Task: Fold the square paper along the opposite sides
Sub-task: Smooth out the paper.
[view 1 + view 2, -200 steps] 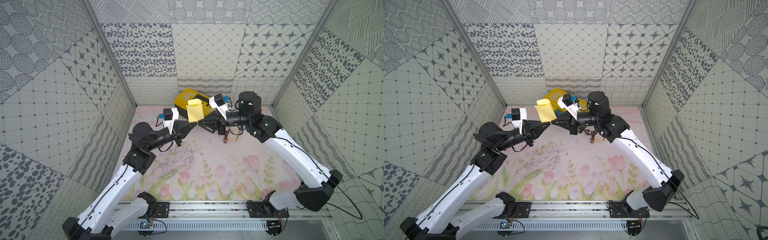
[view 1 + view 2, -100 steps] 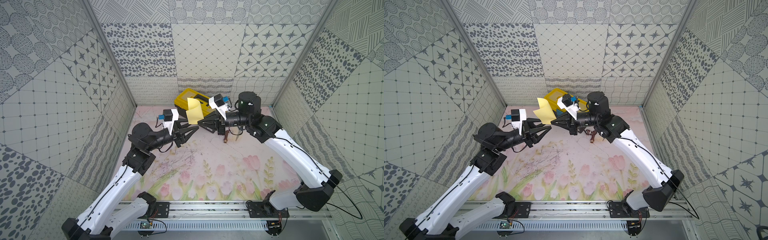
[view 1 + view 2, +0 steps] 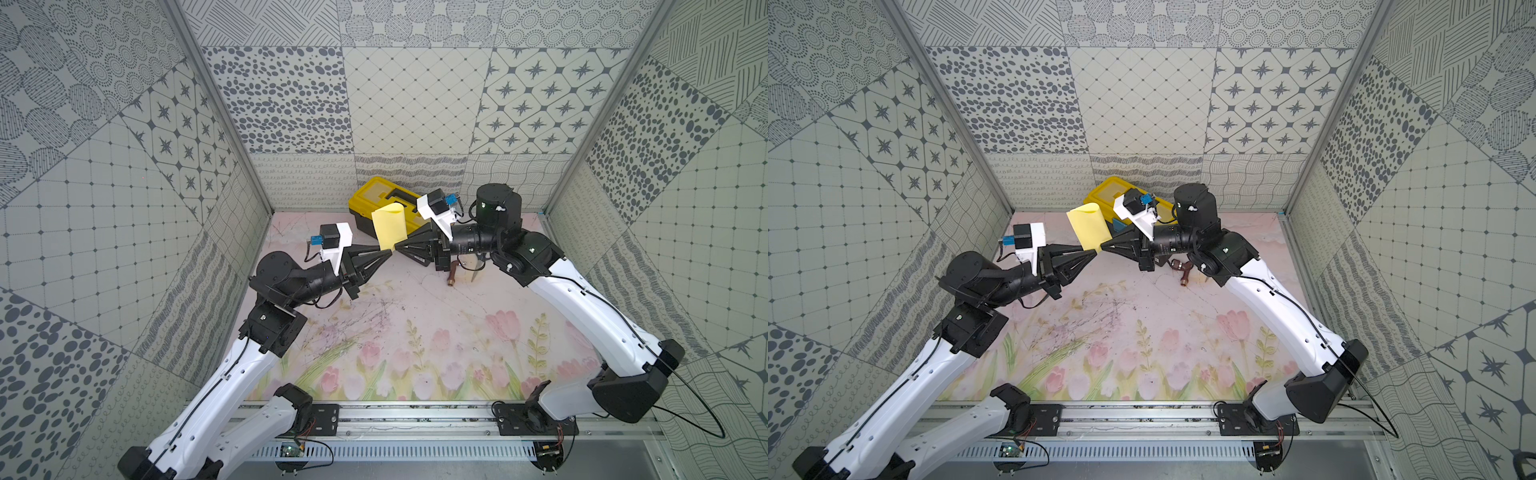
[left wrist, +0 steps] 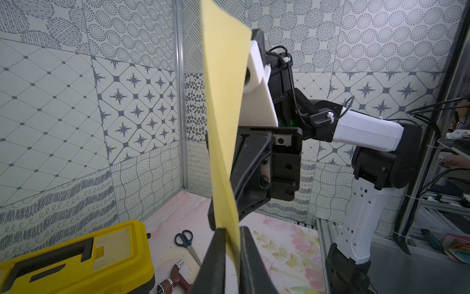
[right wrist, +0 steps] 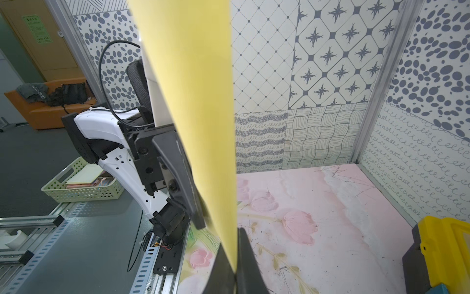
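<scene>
The pale-yellow square paper (image 3: 388, 226) (image 3: 1087, 228) stands upright in the air above the back of the mat, bent over into a narrow loop with a rounded top. My left gripper (image 3: 390, 250) (image 3: 1097, 251) meets its lower edge from the left, and in the left wrist view the paper (image 4: 223, 127) runs down between the narrow jaws of the left gripper (image 4: 232, 230). My right gripper (image 3: 397, 248) (image 3: 1103, 248) pinches the same lower edge from the right. In the right wrist view the right gripper (image 5: 232, 239) is shut on the paper (image 5: 198, 101).
A yellow-and-black toolbox (image 3: 386, 197) (image 3: 1104, 191) (image 4: 76, 259) (image 5: 442, 254) sits at the back, just behind the paper. Blue-handled scissors (image 4: 187, 243) and a brown-handled tool (image 3: 453, 276) (image 3: 1183, 276) lie on the floral mat (image 3: 415, 340) under the right arm.
My left gripper opened and drew a little away from the paper, then came back and is now closing on its lower edge. The right gripper kept its hold throughout.
</scene>
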Robot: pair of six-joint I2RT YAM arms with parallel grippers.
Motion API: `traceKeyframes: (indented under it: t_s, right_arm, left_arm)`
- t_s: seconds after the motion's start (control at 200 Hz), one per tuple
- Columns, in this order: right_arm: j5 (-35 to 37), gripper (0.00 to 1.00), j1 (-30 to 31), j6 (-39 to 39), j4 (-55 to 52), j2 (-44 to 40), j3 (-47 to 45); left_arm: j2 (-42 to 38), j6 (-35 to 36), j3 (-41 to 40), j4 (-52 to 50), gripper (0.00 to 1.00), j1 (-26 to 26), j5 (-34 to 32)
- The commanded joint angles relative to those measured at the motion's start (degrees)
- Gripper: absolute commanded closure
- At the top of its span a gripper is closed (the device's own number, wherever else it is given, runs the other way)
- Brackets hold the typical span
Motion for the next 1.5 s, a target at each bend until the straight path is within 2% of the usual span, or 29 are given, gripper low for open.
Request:
traceKeyframes:
  t_s: [0.0,0.19,0.325,0.63,0.69,0.74,0.79,0.88,1.131,1.271,1.341,1.491]
  right_arm:
    - [-0.4,1.00,0.3,-0.6,0.6,-1.5,-0.1]
    - [-0.4,1.00,0.4,-1.0,0.6,-1.9,-0.3]
    - [-0.7,1.00,0.4,-1.0,0.6,-1.9,-0.4]
    - [-0.9,1.00,0.6,-1.1,0.6,-1.9,-0.4]
    - [-0.8,0.85,0.5,-1.4,0.6,-2.0,-0.5]
    - [-1.0,0.78,0.5,-1.5,0.6,-2.0,-0.6]
    - [-1.0,0.73,0.5,-1.8,0.6,-2.1,-0.5]
    - [-1.9,0.69,0.5,-2.0,0.6,-2.2,-0.2]
    - [-4.1,0.72,0.5,-1.8,0.5,-1.5,0.3]
    - [-4.0,0.78,0.4,-2.0,0.5,-0.8,0.3]
    - [-3.7,0.85,0.5,-2.0,0.5,-0.5,0.3]
    - [-3.3,0.89,0.5,-2.6,0.6,-0.5,0.4]
  left_arm:
    - [-0.4,1.2,-0.1,1.0,0.85,0.0,0.4]
    - [-0.5,1.6,-0.1,0.0,0.86,-0.1,-0.5]
    - [-0.5,2.0,0.0,-1.4,1.00,0.0,-2.1]
    - [0.2,1.8,0.4,-1.2,1.00,0.0,-1.9]
    - [0.2,1.8,0.4,-1.2,1.00,0.0,-1.7]
    - [0.3,1.9,0.5,-1.3,1.00,0.0,-1.6]
    - [0.2,1.9,0.5,-1.5,1.00,0.0,-1.5]
    - [0.2,2.0,0.4,-1.7,1.00,0.0,-1.4]
    - [0.4,1.6,0.3,-0.4,1.00,0.0,-1.1]
    - [0.3,0.6,0.4,0.5,1.00,0.0,-0.1]
    - [0.2,0.4,0.4,0.5,1.00,0.0,0.4]
    - [0.0,-0.4,0.4,0.6,1.00,0.0,1.7]
